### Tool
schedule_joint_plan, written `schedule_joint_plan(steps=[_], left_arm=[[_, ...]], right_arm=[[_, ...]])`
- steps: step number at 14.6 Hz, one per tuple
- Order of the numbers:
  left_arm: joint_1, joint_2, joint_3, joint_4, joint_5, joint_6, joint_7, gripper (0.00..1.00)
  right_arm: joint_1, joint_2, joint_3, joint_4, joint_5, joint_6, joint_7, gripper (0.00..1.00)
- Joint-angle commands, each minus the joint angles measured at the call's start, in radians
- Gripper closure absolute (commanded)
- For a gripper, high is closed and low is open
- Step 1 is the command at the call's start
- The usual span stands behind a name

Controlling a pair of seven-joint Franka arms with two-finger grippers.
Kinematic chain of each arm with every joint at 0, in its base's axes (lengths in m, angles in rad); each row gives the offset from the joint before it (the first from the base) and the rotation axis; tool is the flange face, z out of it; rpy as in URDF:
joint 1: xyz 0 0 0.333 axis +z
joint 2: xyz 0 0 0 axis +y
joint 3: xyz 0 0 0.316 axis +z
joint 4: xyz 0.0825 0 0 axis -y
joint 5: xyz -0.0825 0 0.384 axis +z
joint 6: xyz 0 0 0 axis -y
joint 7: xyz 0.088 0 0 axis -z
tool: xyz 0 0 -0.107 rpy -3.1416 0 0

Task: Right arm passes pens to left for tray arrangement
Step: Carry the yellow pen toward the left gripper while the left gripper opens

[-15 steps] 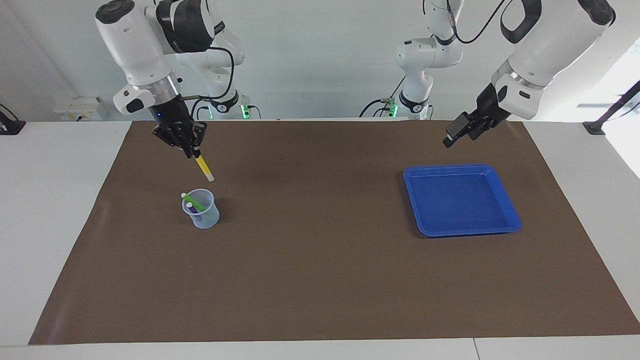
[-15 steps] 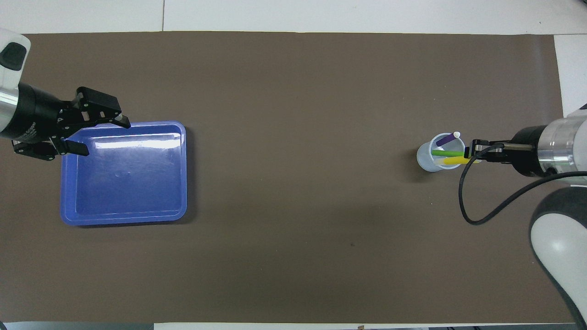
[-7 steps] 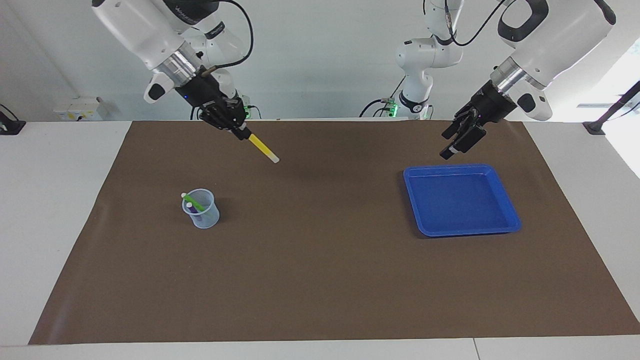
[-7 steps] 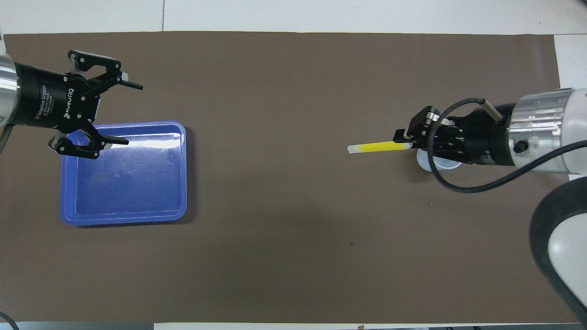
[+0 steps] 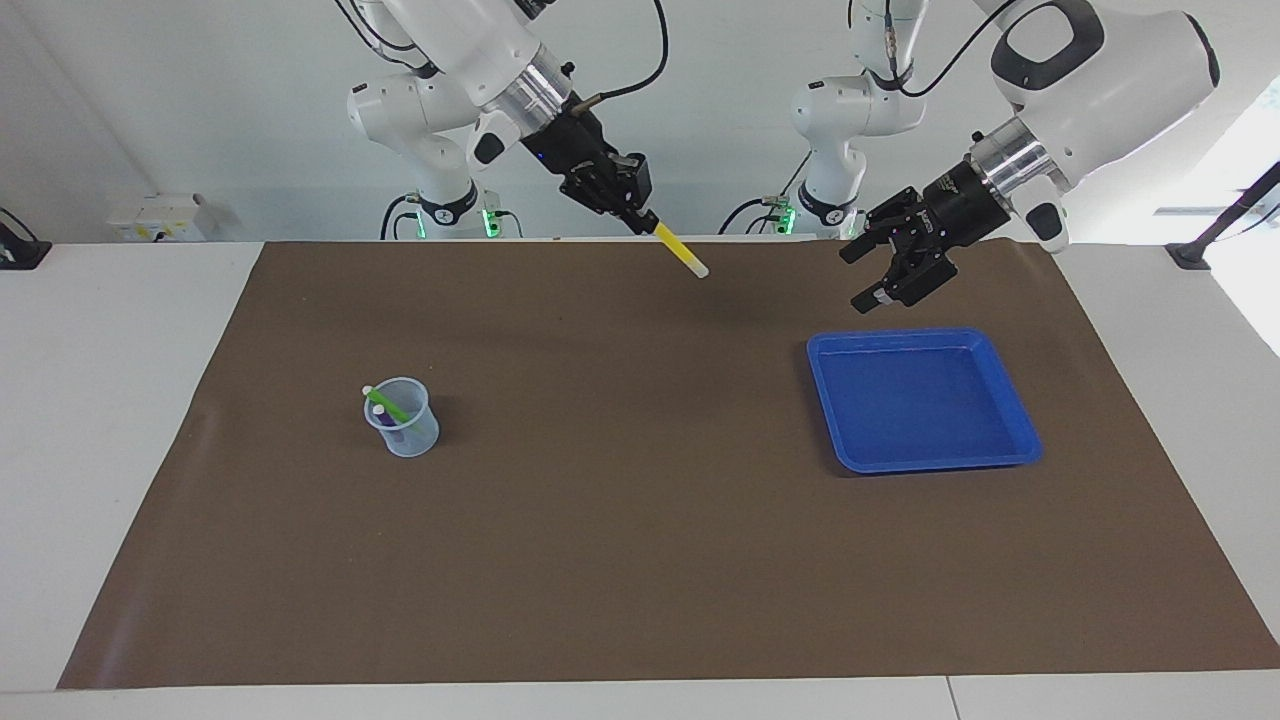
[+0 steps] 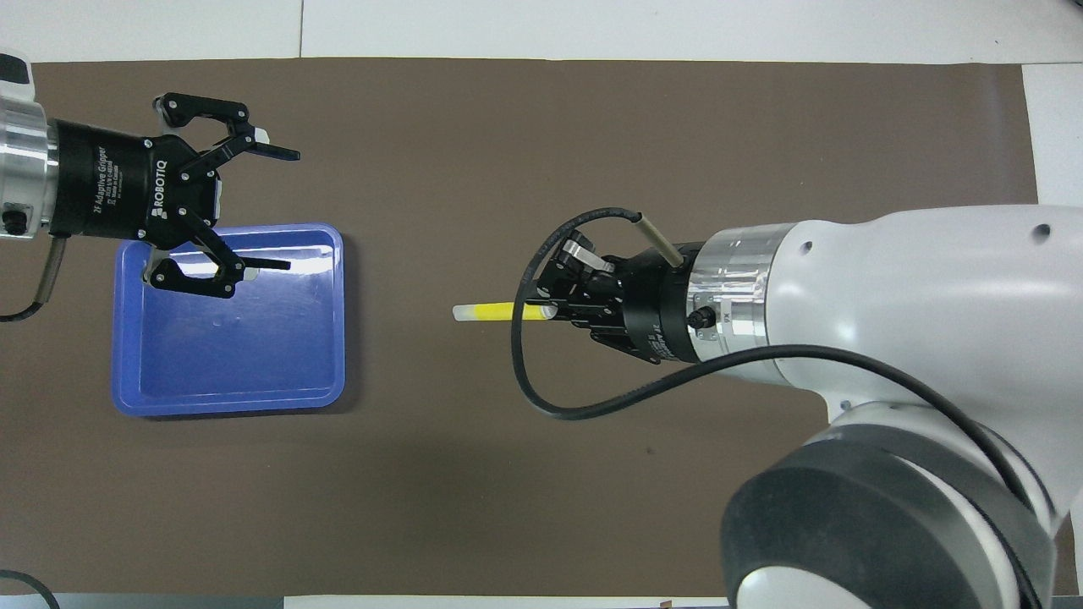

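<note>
Right gripper (image 5: 640, 215) clamps the yellow pen (image 5: 682, 251), tip toward the wide-open left gripper (image 5: 880, 270), but sloping steeply down: align first.

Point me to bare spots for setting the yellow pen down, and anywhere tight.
The shallow blue plastic tray holds nothing. The brown mat is bare between the tray and the pale clear plastic cup, which holds the other pens. Tight: the tray's rim, under the open left gripper. The right gripper holds the yellow marker pen over mid-mat.
</note>
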Motion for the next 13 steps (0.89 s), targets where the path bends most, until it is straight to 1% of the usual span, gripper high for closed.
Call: schedule_joint_plan(steps=[1,4,6,8,11,13], left_arm=[[-0.008,-0.050,0.002,-0.053,-0.031,-0.033,-0.019,0.00],[-0.008,-0.055,-0.005,-0.059,-0.051,-0.054,-0.126,0.00],[-0.007,-0.050,-0.034,-0.047,-0.059,-0.050,-0.170,0.00],[-0.008,-0.050,-0.075,-0.045,-0.054,-0.033,-0.238,0.00],[-0.008,-0.067,-0.113,-0.047,-0.051,-0.031,-0.249,0.00],[-0.010,-0.083,-0.124,-0.050,-0.051,-0.039,-0.253,0.03]], right_arm=[[0.016,0.051,-0.001,0.066,0.044,0.038,0.045,1.00],[0.021,0.104,0.004,0.146,0.043,0.039,0.089,1.00],[0.029,0.124,0.005,0.172,0.043,0.045,0.097,1.00],[0.061,0.134,0.005,0.177,0.044,0.074,0.102,1.00],[0.069,0.141,0.005,0.177,0.032,0.078,0.119,1.00],[0.079,0.143,0.005,0.177,0.029,0.078,0.119,1.00]])
